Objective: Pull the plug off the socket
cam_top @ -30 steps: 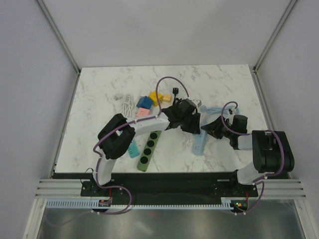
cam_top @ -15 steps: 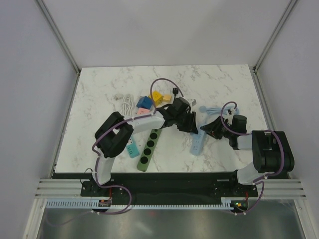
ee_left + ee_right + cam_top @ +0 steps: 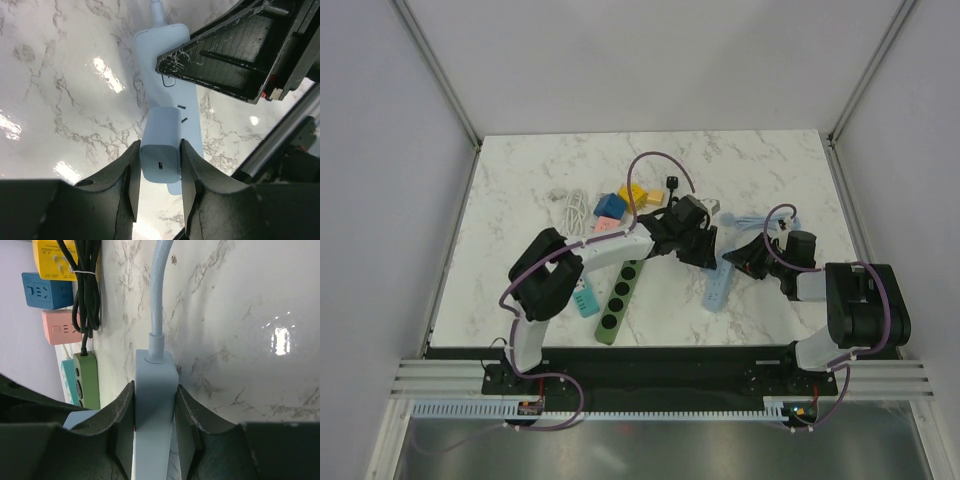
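Running near-to-far, the socket strip (image 3: 717,290) has its cord end farthest.

No wording can be read anywhere; the small print on the yellow adapter (image 3: 52,260) is too blurred.

Marble table (image 3: 520,180) holds blue strip (image 3: 717,288) (and green strip (image 3: 617,300)).

Pale blue plug (image 3: 160,150) and socket strip (image 3: 157,44); white grey-veined marble table (image 3: 520,185)
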`<state>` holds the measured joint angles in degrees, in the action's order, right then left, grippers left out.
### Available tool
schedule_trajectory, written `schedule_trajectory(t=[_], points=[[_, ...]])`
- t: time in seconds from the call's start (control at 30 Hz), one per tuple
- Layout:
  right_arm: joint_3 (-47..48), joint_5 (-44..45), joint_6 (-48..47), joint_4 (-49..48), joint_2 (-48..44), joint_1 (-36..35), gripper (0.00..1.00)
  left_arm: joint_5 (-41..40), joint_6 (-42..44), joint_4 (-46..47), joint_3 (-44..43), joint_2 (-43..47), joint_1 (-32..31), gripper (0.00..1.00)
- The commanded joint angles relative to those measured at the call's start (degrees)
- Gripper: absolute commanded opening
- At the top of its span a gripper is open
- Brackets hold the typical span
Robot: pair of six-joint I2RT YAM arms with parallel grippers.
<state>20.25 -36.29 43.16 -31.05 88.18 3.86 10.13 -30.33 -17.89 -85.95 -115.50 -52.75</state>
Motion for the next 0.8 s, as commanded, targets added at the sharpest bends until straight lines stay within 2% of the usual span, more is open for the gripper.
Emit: schedule_trajectory(t=[0.0,0.03,0.1,0.27,0.47,0.53,0.57,0.67,0.77], points=[[-0.5,6.8,-5.1,-0.1,-0.4,1.2,0.00,11.8,-2.9,3.5,4.7,7.5,5.7,0.02],[-0.4,6.8,-5.1,-0.2,-0.4,1.3,0.00,14.0,-6.0,8.5,6.2,8.2,6.7,0.02],[-0.4,6.8,-5.1,-0.2,-0.4,1.3,0.00,16.8,-7.4,10.3,8.7,8.5,8.6,0.02],[-0.5,6.8,-5.1,-0.1,-0.5,1.3,0.00,11.6,-2.8,6.2,8.9,11.5,8.5,0.02],[-0.5,6.7,-5.0,-0.3,-0.2,1.2,0.00,-6.3,5.5,-4.0,7.7,16.7,8.3,0.02],[-0.5,6.7,-5.0,-0.2,-0.2,1.2,0.00,-9.9,8.1,-6.1,7.6,17.8,8.3,0.02],[-0.5,6.7,-5.0,-0.2,-0.1,1.2,0.00,-14.7,8.8,-8.5,7.6,18.7,8.5,0.02],[-0.5,6.7,-5.0,-0.3,0.0,1.2,0.00,-19.9,10.5,-11.7,7.4,20.0,9.6,0.02],[-0.5,6.7,-4.9,-0.3,-0.1,1.3,0.00,-30.3,9.8,-17.7,7.1,21.5,11.3,0.02]])
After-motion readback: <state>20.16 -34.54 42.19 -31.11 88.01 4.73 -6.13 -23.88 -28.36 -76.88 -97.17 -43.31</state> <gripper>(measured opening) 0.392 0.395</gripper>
